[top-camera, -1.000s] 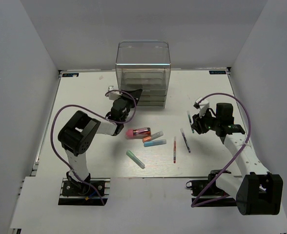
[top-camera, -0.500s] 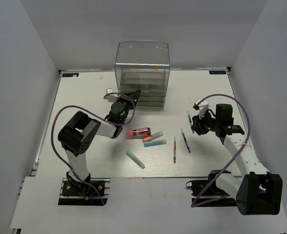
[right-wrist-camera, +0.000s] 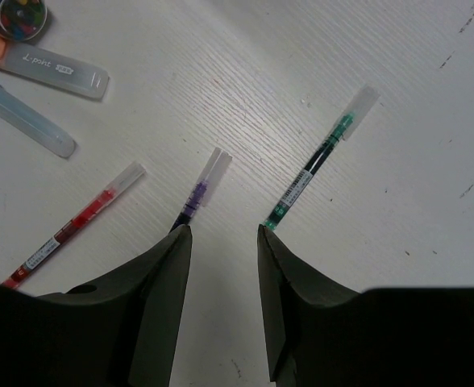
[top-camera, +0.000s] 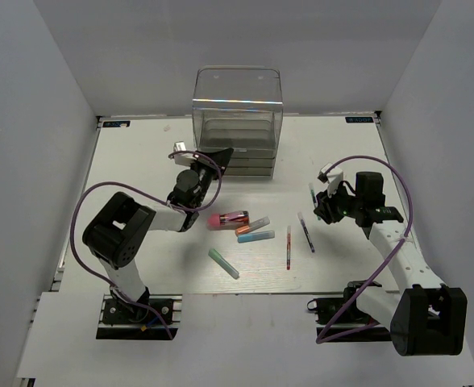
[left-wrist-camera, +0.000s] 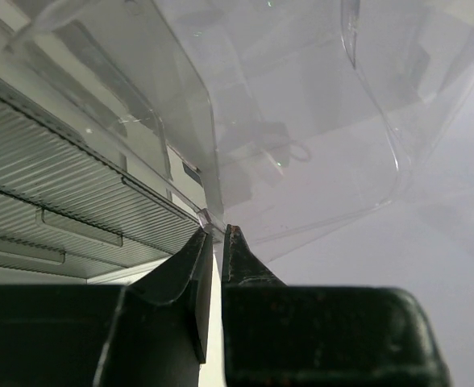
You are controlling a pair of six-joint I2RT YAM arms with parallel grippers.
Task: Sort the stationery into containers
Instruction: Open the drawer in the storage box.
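Observation:
The clear smoky-grey organiser (top-camera: 237,121) stands at the back middle, drawers below and a big clear top box. My left gripper (top-camera: 221,154) is at its front left corner, and in the left wrist view it (left-wrist-camera: 217,230) is shut on a small clear tab of the top box (left-wrist-camera: 301,121). The pink-red tube of small coloured pieces, orange-capped marker (top-camera: 253,226), light blue marker (top-camera: 255,237), teal-green marker (top-camera: 223,263), red pen (top-camera: 288,247) and dark pen (top-camera: 305,231) lie on the table. My right gripper (top-camera: 318,211) is open and empty above the table, between the dark purple pen (right-wrist-camera: 198,189) and a green pen (right-wrist-camera: 313,169).
The white table (top-camera: 140,161) has walls on three sides. In the right wrist view the red pen (right-wrist-camera: 68,230), light blue marker (right-wrist-camera: 19,117) and orange-capped marker (right-wrist-camera: 51,68) lie to the left of the fingers. The organiser's drawers (left-wrist-camera: 51,201) fill the left of the left wrist view.
The left arm's elbow has swung out to the left while its gripper stays at the organiser's corner. The clear top shifted slightly. The right gripper has hardly moved.

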